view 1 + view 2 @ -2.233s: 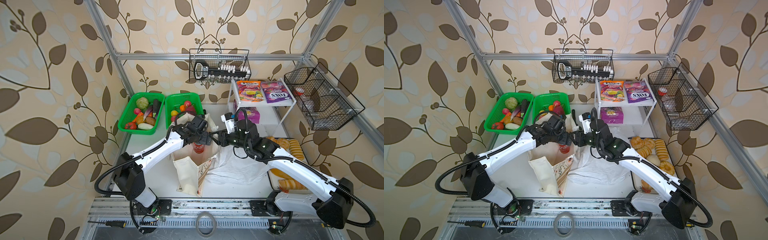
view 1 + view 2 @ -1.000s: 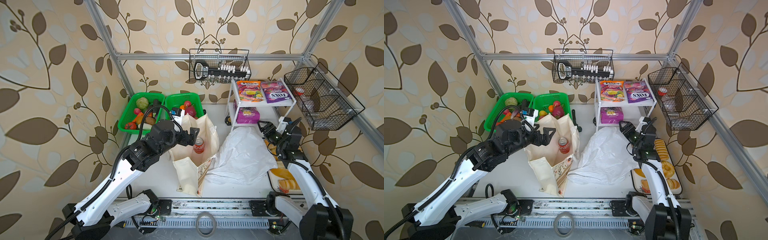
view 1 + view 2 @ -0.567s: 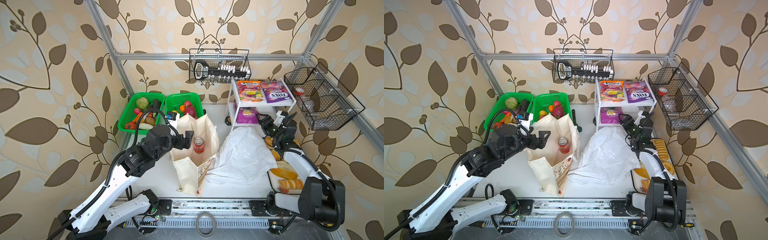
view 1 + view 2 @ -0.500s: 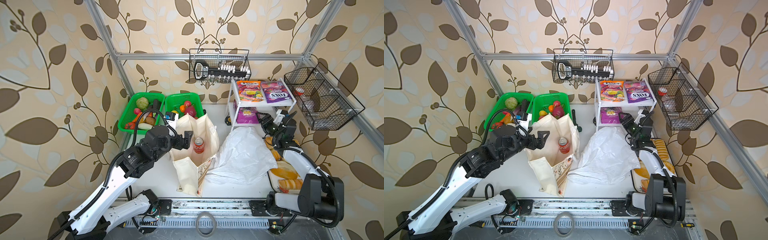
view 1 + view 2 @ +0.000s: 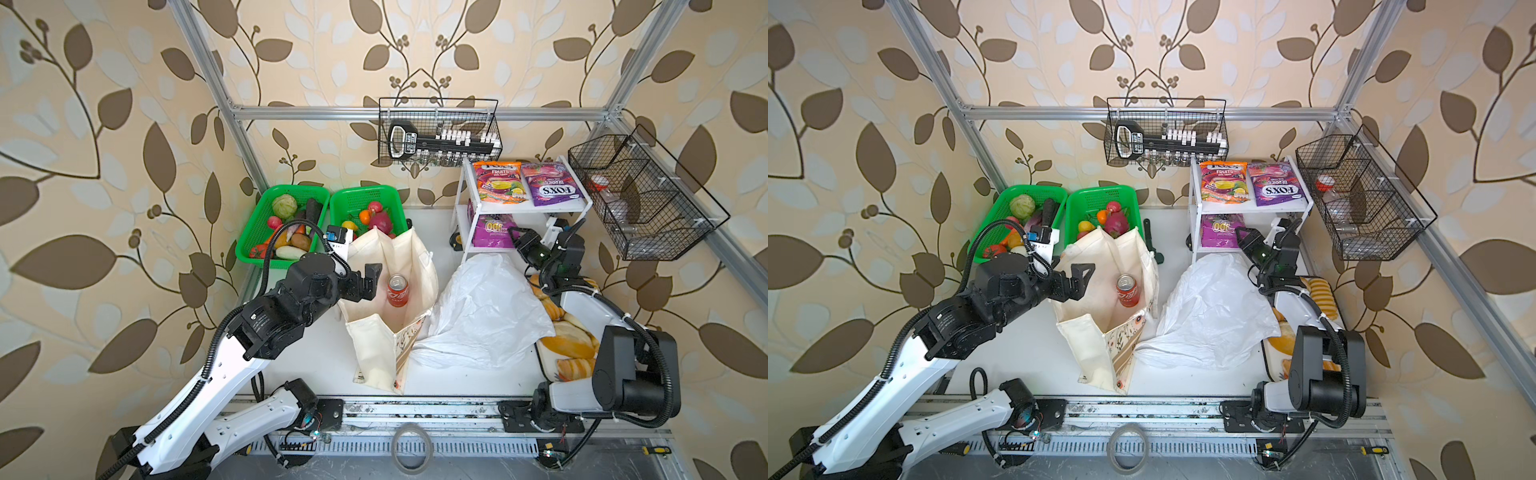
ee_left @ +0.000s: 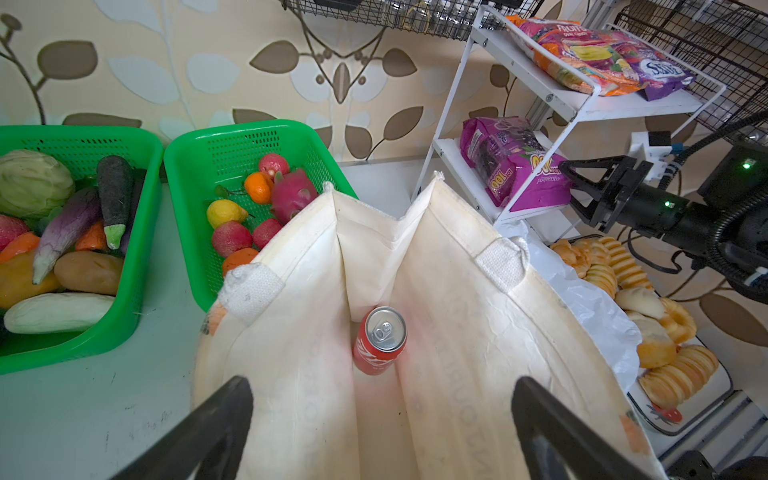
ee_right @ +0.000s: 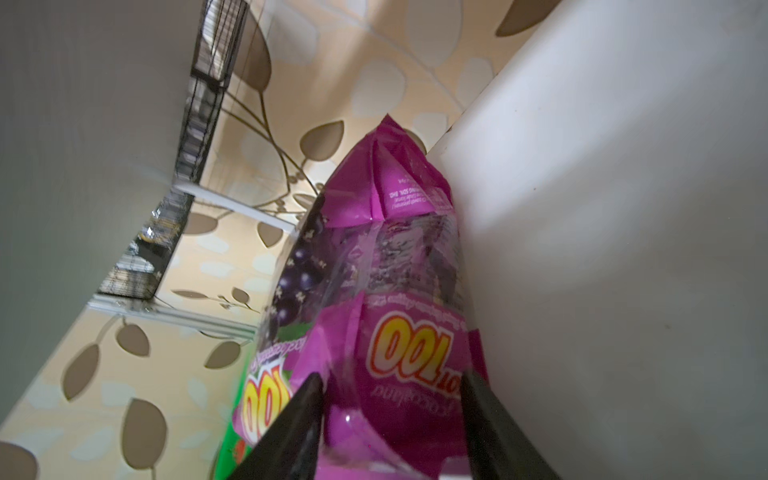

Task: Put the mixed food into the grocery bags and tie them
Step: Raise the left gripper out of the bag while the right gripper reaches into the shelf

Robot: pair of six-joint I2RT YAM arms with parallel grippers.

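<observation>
**Top views:** my left pincer (image 5: 370, 280) is spread wide and empty, at 9 o'clock of the red soda can (image 5: 397, 291), which stands upright inside the cream tote (image 5: 374, 345). My right pincer (image 5: 1241, 239) is at the lower tier of the white shelf (image 5: 1287, 209).

**Left wrist:** the can sits on the tote's bottom.

**Right wrist:** my fingers (image 7: 299, 415) are astride the purple snack packet (image 7: 386, 291). I cannot tell whether they are clamped on it.

red soda can (image 5: 397, 291) upright inside open cream tote (image 5: 376, 345), crinkly white plastic bag (image 5: 486, 316) slumped beside it, purple snack packet (image 5: 490, 232) low in white rack (image 5: 536, 209), orange FOX'S pouch (image 5: 496, 183) up top, toy fruits (image 5: 376, 218) in green basket (image 5: 365, 190)
</observation>
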